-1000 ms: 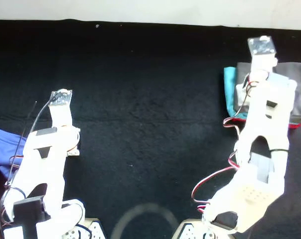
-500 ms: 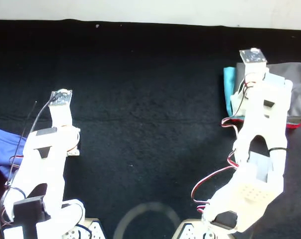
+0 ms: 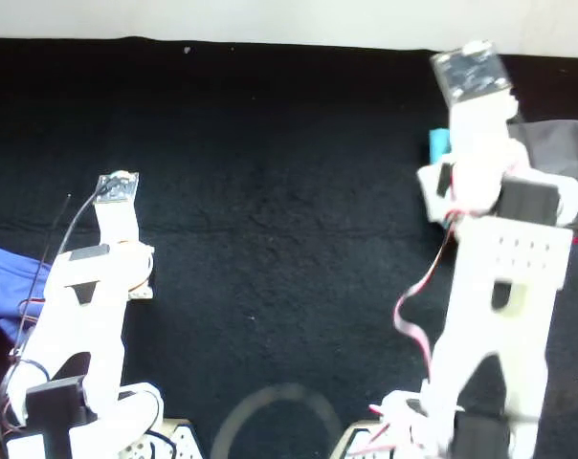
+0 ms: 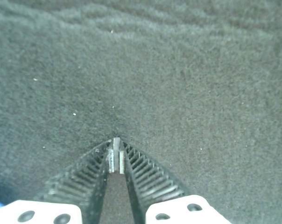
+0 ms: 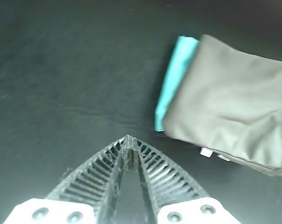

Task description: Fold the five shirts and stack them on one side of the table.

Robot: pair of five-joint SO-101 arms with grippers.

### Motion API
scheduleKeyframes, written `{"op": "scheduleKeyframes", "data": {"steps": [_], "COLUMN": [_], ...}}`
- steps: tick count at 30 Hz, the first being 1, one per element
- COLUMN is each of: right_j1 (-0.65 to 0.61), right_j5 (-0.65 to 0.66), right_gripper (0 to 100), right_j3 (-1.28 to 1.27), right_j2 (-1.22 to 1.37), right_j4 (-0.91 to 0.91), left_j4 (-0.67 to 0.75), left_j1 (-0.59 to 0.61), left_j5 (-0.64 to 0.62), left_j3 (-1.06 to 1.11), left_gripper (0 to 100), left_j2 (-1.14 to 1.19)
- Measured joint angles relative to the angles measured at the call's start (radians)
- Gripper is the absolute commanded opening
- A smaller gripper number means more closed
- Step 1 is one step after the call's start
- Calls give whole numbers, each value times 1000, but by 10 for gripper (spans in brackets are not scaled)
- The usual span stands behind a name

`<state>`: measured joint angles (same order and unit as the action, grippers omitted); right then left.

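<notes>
Folded stack (image 3: 557, 153) right edge, grey over teal. Blue shirt (image 3: 7, 282) left edge looks unfolded. Left fingers (image 4: 85, 177), right fingers (image 5: 89, 179) closed, empty.

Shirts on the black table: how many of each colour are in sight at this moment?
Grey folded cloth shirt: 1
Teal folded cloth shirt: 1
Blue bunched cloth shirt: 1
Total: 3 in sight. The grey one lies on top of the teal one, and that stack may hide others.

Folded grey shirt (image 5: 234, 112) atop teal shirt (image 5: 171, 84)
</notes>
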<state>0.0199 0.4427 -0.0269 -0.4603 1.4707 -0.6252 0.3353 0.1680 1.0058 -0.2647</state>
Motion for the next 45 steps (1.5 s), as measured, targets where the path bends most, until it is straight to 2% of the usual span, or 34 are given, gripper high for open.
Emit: {"op": "scheduleKeyframes", "data": {"steps": [5,8,16,22,25,32,45], "right_j1": [-104,-147,-163,-163,-163,-152,-144], "right_j5": [0,-11,-195,-235,-236,-239,-287], "right_gripper": [13,13,9,9,9,9,9], "right_j3": [-279,-483,-970,-1201,-1261,-1310,-1320], "right_j2": [-120,-140,-152,-152,-155,-178,-180], "right_j4": [-8,-78,-425,-677,-756,-806,-815], "left_j4": [0,0,0,0,0,0,-28], "left_j1": [0,0,0,0,0,0,0], "left_j5": [0,0,0,0,0,0,0], "left_j3": [0,0,0,0,0,0,0], "left_gripper": [10,10,10,10,10,10,13], "left_j2": [0,0,0,0,0,0,-23]}}
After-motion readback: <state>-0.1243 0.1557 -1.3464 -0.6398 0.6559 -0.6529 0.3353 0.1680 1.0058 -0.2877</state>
